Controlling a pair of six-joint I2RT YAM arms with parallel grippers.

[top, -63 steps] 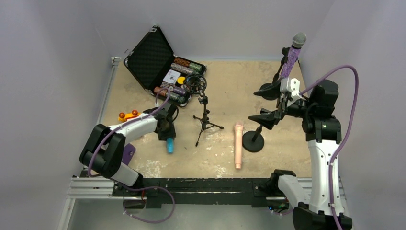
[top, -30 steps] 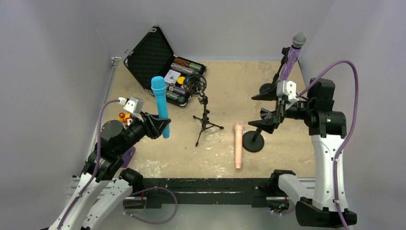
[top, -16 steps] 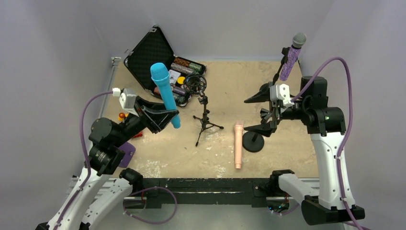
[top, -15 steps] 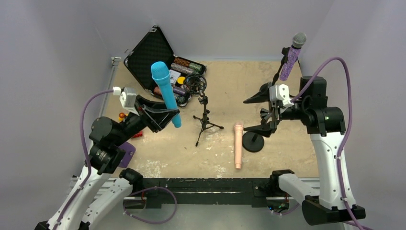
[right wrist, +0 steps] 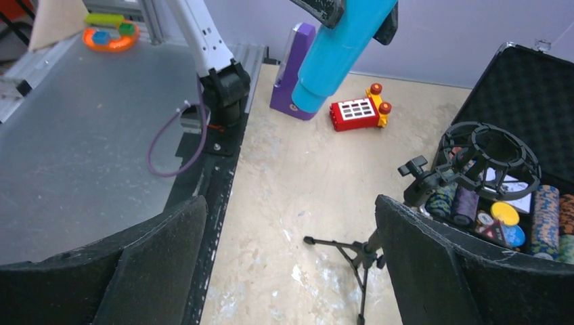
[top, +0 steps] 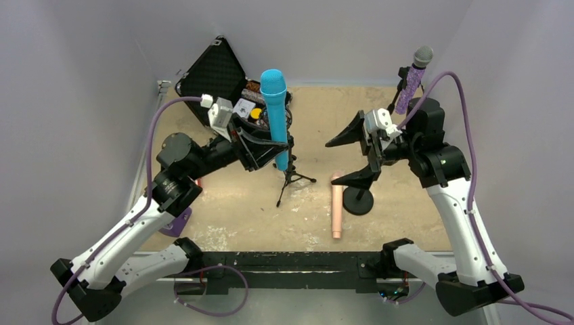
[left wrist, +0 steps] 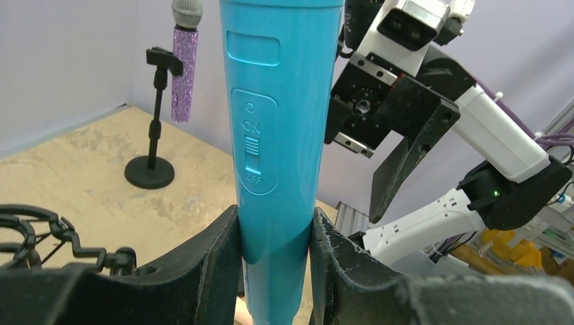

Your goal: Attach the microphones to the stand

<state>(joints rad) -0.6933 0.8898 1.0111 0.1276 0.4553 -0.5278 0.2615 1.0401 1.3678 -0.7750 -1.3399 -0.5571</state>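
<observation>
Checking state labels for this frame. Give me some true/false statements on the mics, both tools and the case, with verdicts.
1. The left tool holds the blue microphone upright. True.
2. The right tool is shut on the pink microphone. False: the right tool is open and empty, and the pink microphone lies flat on the table.
3. The purple microphone sits clipped in the far stand. True.
4. The black case is closed. False: its lid stands open and the contents show.
</observation>
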